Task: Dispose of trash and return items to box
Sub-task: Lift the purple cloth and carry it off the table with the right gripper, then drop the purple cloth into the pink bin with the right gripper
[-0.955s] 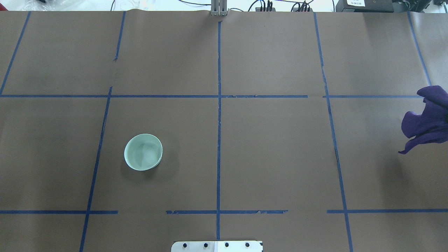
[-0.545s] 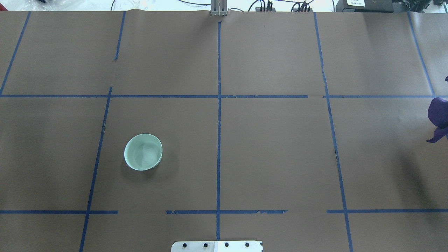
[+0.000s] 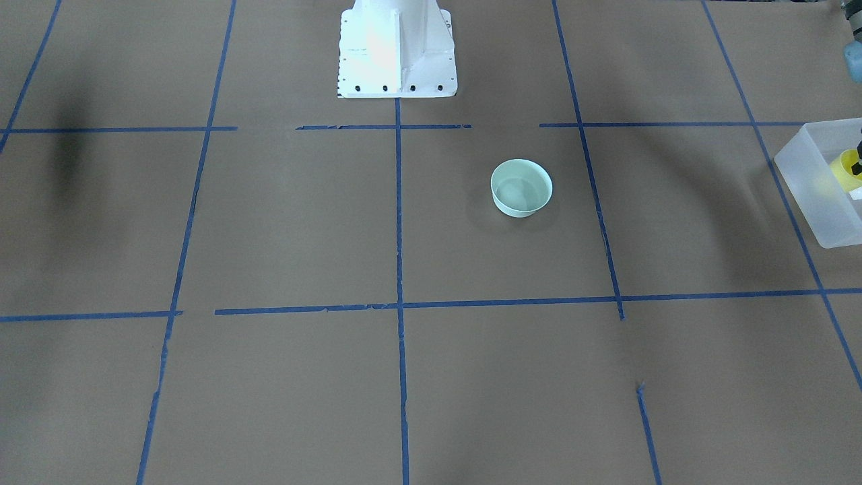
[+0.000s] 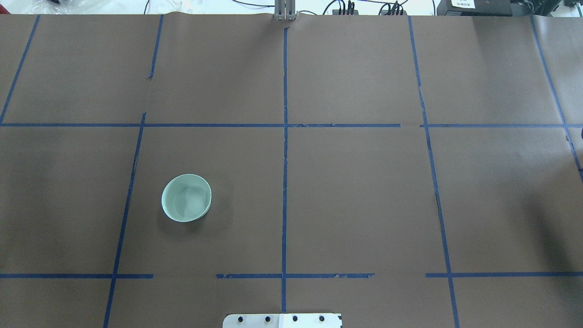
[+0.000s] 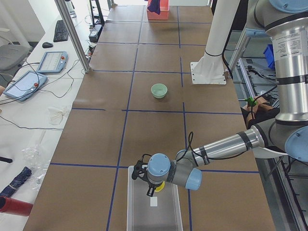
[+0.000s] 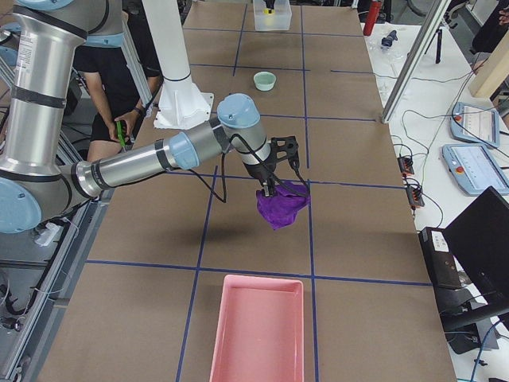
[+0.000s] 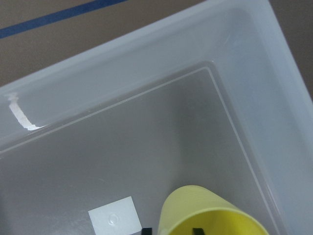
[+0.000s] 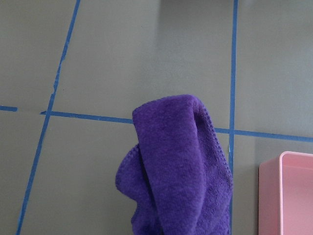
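Brown paper table (image 4: 355, 200) with a blue tape (image 4: 284, 182) grid, and both arms work off its two ends. At the robot's far left sits the box (image 5: 139, 211), with the left gripper (image 5: 153, 188) down inside its walls. The wrist view shows two black fingertips (image 7: 145, 230) straddling the rim of the cup (image 7: 210, 215), and the jaws are partly open, letting go of the cup wall. The cup's mouth faces up toward the wrist, with its long axis roughly along the tool. The cup is over the box floor and near one corner, so letting go should land it inside, I judge. Next along is the bowl (image 4: 186, 198), upright and alone on the robot's left half, well apart from both arms, with the left arm nearer to it. Further right is the right gripper (image 6: 270, 189), with a purple cloth (image 6: 280, 205) hanging off it above the table. Its jaws show only in the side view, nearly closed on the cloth. The pink tray (image 6: 262, 326) lies outward past one tape line, toward the table's right end. The right wrist view puts it at the lower right, beside the cloth rather than under it. The overhead view catches only the bowl. The front view clips the box and cup at its edge, and only the side views show the arms.
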`<state>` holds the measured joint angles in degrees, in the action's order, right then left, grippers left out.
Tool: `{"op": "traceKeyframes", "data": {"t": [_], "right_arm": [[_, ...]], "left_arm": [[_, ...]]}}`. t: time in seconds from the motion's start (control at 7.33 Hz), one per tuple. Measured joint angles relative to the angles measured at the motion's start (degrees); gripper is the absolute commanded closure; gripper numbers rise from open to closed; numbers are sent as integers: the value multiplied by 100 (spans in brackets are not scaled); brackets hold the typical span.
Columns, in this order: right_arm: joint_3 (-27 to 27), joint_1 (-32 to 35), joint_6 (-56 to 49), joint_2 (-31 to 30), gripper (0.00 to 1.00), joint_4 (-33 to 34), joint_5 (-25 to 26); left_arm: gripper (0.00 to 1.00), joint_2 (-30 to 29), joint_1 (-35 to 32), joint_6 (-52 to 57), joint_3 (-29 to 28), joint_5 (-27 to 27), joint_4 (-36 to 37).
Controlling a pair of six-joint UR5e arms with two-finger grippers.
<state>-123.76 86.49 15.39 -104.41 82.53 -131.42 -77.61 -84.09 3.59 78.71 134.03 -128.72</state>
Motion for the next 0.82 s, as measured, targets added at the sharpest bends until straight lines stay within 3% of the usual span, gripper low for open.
{"op": "traceKeyframes", "data": {"t": [0.14,0.41,0.68,0.82], "right_arm": [[20,120,-247,10,100,121,57],[111,490,-1178,144,100,652,339],[544,1014,-2336,319,100,918,632],[857,1242,-2937,355,100,930,775]], "left_arm": [[0,-13,-17,-4,270,-15,120],[0,-201,-144,-13,1194,-51,1320],[0,-706,-388,-253,2099,-236,2672],[0,-821,-397,-857,2483,-289,2902]]}}
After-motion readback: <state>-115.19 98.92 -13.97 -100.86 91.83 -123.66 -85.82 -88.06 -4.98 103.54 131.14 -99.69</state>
